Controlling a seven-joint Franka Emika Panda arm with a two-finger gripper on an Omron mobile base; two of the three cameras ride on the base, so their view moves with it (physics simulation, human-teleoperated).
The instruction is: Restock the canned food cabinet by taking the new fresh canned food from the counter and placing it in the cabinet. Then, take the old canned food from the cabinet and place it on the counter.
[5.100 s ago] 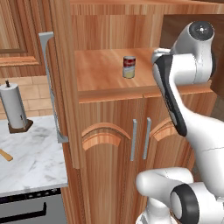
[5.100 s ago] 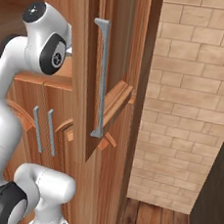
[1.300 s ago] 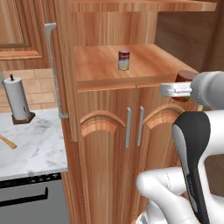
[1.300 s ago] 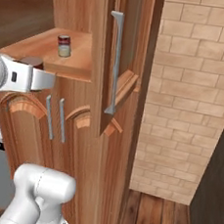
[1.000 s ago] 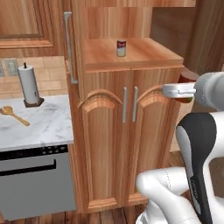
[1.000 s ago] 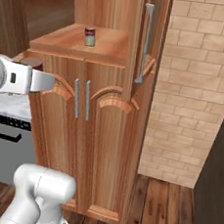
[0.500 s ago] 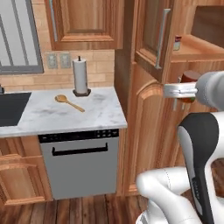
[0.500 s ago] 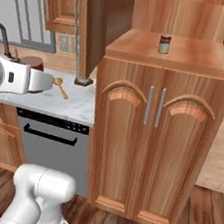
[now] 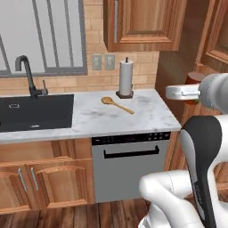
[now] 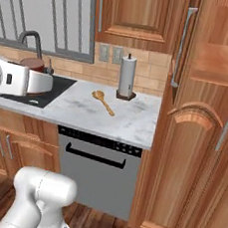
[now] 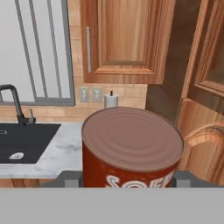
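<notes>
One dark red can [image 11: 132, 149] sits clenched in the hand [image 11: 131, 180] in front of the counter [image 9: 147, 116].

The white arm rises tall from its round base, bends at a dark elbow, and its hand lies flat, level with the floor. The tool [image 11: 127, 181] sits at the end of that hand. Its two small dark fingers [image 11: 70, 180] are pressed on both sides of the old canned food [image 11: 131, 148], holding it upright in the air.
</notes>
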